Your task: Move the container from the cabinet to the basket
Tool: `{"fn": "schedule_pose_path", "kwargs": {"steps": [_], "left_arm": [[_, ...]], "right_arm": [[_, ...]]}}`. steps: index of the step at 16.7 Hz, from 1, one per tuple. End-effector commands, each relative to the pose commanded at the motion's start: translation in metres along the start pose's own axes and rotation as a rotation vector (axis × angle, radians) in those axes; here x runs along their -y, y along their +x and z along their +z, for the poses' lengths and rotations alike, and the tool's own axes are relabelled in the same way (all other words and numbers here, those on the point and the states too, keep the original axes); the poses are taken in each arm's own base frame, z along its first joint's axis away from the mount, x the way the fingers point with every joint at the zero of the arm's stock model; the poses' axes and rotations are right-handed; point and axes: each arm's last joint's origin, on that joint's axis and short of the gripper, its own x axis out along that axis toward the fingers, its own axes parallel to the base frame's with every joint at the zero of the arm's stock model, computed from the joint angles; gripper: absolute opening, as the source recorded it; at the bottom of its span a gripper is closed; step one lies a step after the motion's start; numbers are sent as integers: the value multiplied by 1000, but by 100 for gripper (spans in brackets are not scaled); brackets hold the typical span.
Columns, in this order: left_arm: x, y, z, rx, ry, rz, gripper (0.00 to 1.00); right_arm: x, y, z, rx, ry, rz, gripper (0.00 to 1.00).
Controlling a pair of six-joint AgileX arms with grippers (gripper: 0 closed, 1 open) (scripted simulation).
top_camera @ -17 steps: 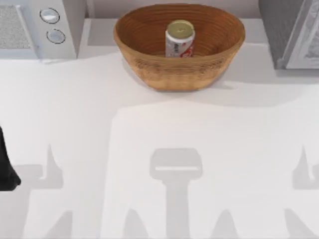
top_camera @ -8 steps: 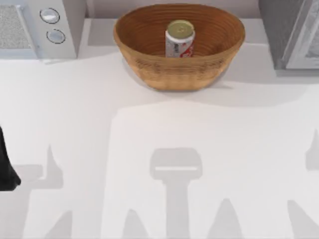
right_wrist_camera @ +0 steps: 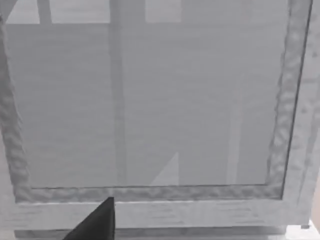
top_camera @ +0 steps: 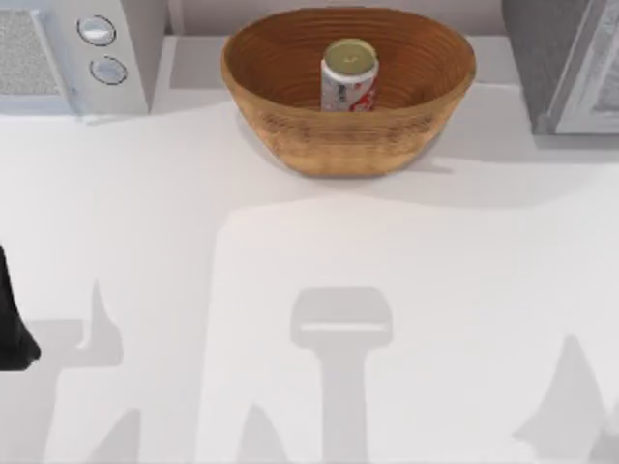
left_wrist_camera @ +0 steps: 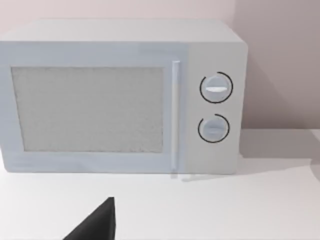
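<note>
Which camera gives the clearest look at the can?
The top view: the container stands upright inside the basket, gold top and red-white label visible. The left wrist view faces the microwave; the right wrist view faces the cabinet door.

Gold-topped container (top_camera: 349, 75) upright inside wicker basket (top_camera: 290, 130)

The grey shadow of the right arm on the white table (top_camera: 145, 193) now lies lower, near the bottom right corner
</note>
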Motion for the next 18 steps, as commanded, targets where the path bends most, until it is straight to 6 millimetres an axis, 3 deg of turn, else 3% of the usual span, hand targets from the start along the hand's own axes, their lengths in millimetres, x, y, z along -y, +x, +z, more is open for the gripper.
{"fn": "schedule_pose_path", "kwargs": {"steps": [3,6,14,18], "left_arm": [[0,0,0,0,0,0,100],[0,0,0,0,0,0,100],[0,0,0,0,0,0,100],[0,0,0,0,0,0,100]], "right_arm": [[37,-1,-15,-6,7,14,100],[62,-7,-26,-2,2,24,100],[68,-10,-30,-1,0,32,100],[85,1,-11,3,-6,41,100]]}}
